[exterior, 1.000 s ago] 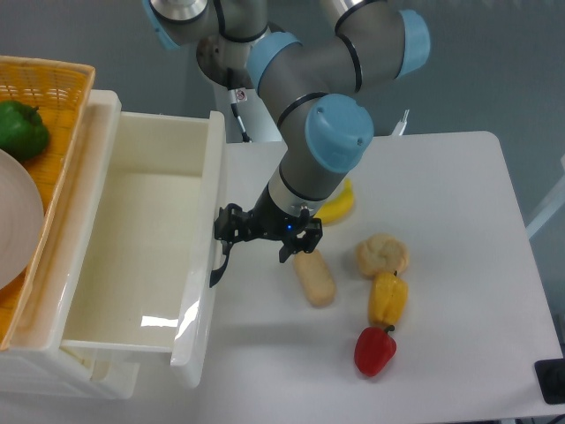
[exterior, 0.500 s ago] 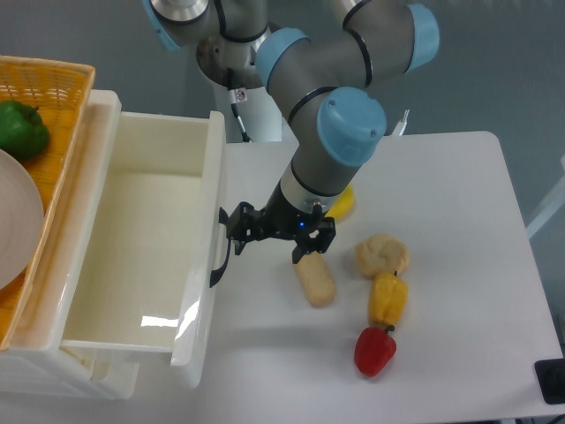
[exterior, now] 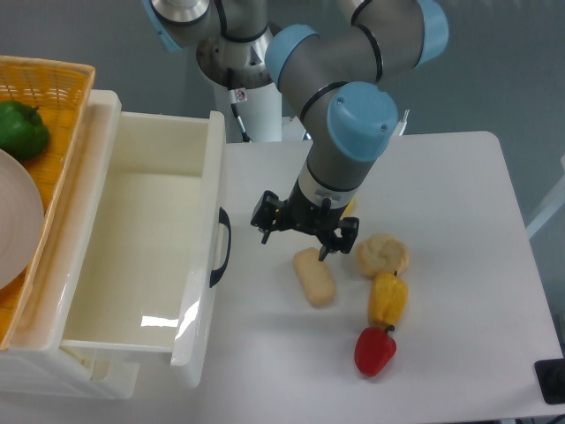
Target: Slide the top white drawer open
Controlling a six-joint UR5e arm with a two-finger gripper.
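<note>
Top white drawer [exterior: 141, 238] at the left of the surface [exterior: 441, 194] stands pulled well out, interior exposed, black handle [exterior: 221, 256] free; end effector [exterior: 305, 240] apart from it, fingers spread, holding nothing — task looks essentially done.

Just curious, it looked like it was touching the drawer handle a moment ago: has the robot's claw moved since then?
Yes. The gripper has pulled away rightward from the black handle of the top white drawer, now above the bread roll.

Cream-white top white drawer [exterior: 141, 256], black handle [exterior: 220, 258], red pepper [exterior: 374, 350], yellow pepper [exterior: 387, 299]
</note>
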